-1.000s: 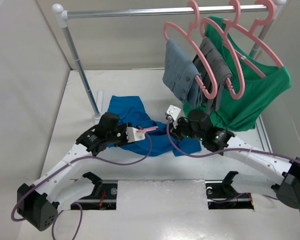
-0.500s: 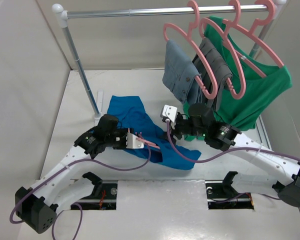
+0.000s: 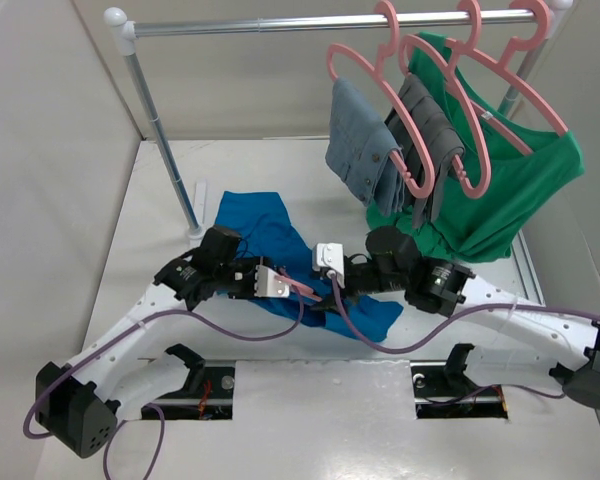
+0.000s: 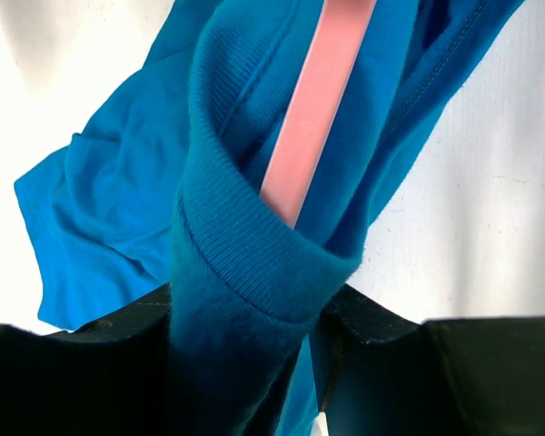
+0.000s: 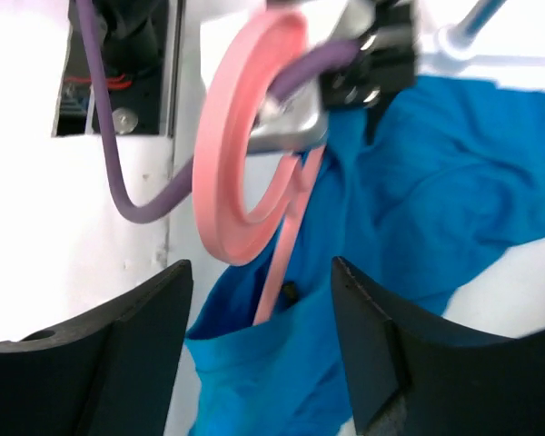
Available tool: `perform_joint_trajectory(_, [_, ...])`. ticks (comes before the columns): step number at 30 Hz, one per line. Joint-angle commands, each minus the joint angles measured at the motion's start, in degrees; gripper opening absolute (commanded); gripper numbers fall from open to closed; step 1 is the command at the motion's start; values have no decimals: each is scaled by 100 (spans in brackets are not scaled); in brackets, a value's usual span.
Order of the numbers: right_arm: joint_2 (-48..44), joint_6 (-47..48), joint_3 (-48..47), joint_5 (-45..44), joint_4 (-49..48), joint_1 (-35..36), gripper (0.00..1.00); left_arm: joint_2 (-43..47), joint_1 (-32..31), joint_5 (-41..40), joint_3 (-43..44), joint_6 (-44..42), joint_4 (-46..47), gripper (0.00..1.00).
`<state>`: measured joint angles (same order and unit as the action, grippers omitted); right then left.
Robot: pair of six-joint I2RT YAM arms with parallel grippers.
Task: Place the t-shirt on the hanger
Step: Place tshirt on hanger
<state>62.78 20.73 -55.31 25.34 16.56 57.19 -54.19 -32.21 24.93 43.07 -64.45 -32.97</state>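
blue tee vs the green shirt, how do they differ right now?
The blue t-shirt lies crumpled on the table; the green shirt hangs from the rail. The blue t-shirt's hanger only pokes through its collar; the green shirt sits fully on a rail hanger. The green shirt looks larger. Each is paired with a pink hanger.

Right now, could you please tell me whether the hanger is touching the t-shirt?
Touching. In the left wrist view the hanger passes through the collar of the t-shirt, with the ribbed fabric folded snugly against it.
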Motion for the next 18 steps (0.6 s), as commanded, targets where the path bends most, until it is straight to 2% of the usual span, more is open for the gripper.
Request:
perform_joint_trajectory(1, [84, -289, 248, 77, -539, 38, 66, 5, -14, 276, 333, 63, 89, 0])
perform_joint_trajectory(7, [576, -474, 389, -213, -1048, 38, 58, 5, -14, 329, 386, 178, 89, 0])
perform_joint_trajectory(9, [795, -657, 389, -354, -1198, 38, 52, 5, -14, 390, 447, 239, 89, 0])
perform_joint_trajectory(10, [797, -719, 389, -433, -1286, 38, 48, 5, -14, 390, 448, 309, 89, 0])
perform_joint_trajectory(13, [763, -851, 450, -688, -1427, 38, 23, 58, -14, 443, 448, 459, 37, 0])
perform_joint_trajectory(14, [683, -851, 451, -810, -1427, 38, 5, 58, -14, 443, 448, 459, 36, 0])
perform_joint_trajectory(15, [569, -851, 547, -881, -1427, 38, 0, 119, -14, 443, 448, 459, 36, 0])
perform_joint_trajectory(18, [-71, -956, 924, -987, -1427, 38, 0, 172, -14, 189, 299, 407, 36, 0])
